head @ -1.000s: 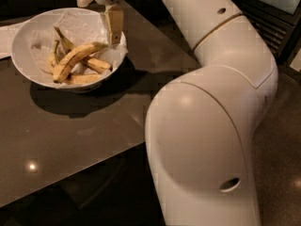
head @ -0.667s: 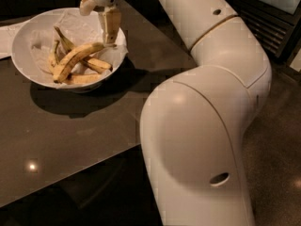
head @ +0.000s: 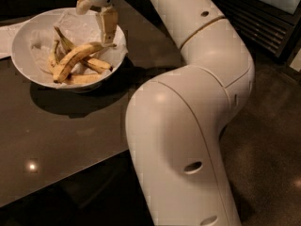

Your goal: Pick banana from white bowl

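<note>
The white bowl (head: 22,41) stands at the table's far left, lined with crumpled white paper. The banana (head: 75,58), the largest and thickest one, yellow with brown blotches, lies across the middle of the bowl on top of smaller, thinner bananas (head: 96,65). My gripper (head: 96,17) hangs over the bowl's right half, just above the banana's right end. It is open and empty, with one long finger (head: 109,25) reaching down close to the banana and the other finger short at the upper left.
My large white arm (head: 188,126) fills the centre and right of the view. The dark glossy table (head: 70,135) runs to a front edge at the lower left. A white paper (head: 4,36) lies left of the bowl. The floor (head: 273,126) is at the right.
The gripper has stayed over the bowl's right side, shifting only slightly left. The arm's elbow has moved a little to the left. The bananas have not moved.
</note>
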Motion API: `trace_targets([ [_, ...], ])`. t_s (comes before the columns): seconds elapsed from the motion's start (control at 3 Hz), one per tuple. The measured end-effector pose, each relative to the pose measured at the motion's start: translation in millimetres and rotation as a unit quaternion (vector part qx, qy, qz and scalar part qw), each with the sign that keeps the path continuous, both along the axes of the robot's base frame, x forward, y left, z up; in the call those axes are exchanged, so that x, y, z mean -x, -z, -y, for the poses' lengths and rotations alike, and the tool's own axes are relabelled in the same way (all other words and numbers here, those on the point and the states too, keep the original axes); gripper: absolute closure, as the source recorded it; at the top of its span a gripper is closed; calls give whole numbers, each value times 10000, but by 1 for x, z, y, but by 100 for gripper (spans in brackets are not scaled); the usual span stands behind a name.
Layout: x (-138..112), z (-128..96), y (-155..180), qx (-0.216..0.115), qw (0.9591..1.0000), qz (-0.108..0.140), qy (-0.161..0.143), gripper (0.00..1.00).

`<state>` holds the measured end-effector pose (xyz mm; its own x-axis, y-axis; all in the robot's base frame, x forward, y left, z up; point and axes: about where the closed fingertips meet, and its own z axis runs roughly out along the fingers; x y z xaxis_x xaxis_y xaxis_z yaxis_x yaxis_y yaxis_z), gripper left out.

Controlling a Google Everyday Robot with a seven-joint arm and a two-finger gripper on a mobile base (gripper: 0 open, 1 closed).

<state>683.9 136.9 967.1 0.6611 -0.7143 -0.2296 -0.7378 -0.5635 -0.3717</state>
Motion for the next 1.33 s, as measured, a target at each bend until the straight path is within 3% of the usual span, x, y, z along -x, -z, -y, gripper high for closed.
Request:
trace_targets([
  [0.33, -7, -11, 6, -29, 10000, -6, -79, 32],
  [1.0, -10, -25, 22, -90, 9996, -242, -94, 33],
  [1.33, -10, -31, 27, -116, 9992, -390, 15, 40],
])
